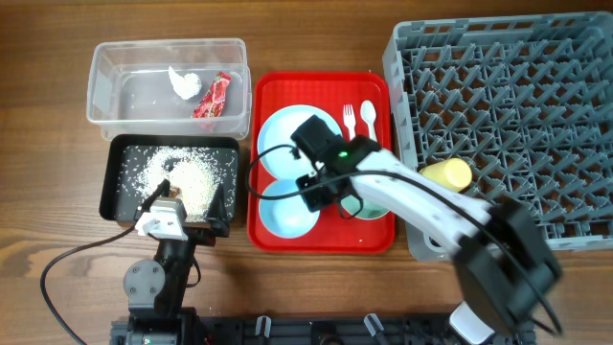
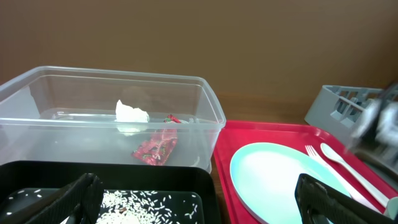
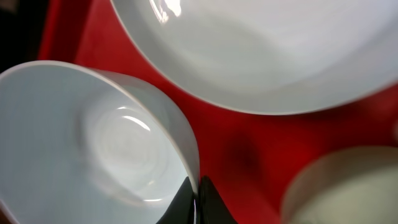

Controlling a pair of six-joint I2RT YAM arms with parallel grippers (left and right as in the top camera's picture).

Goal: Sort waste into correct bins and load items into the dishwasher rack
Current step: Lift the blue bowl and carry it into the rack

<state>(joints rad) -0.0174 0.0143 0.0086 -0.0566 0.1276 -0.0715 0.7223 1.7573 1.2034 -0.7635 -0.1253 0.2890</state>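
My right gripper (image 3: 198,196) is shut on the rim of the small light blue bowl (image 3: 93,137), one finger inside and one outside. That bowl (image 1: 287,216) sits at the front of the red serving tray (image 1: 271,91), with the right gripper (image 1: 316,192) at its right edge. The light blue plate (image 1: 287,134), white fork (image 1: 350,119) and spoon (image 1: 368,115) lie on the tray too. The arm mostly hides the mint-green bowl (image 3: 342,186). A yellow cup (image 1: 448,174) lies in the grey rack (image 1: 508,105). My left gripper (image 2: 199,199) hangs open over the black tray (image 1: 120,182) of rice (image 1: 182,172).
The clear tub (image 1: 115,67) at the back left holds the white tissue (image 1: 183,82) and the red wrapper (image 1: 213,96). The rack fills the right side of the table. Bare wood shows along the front left and far left.
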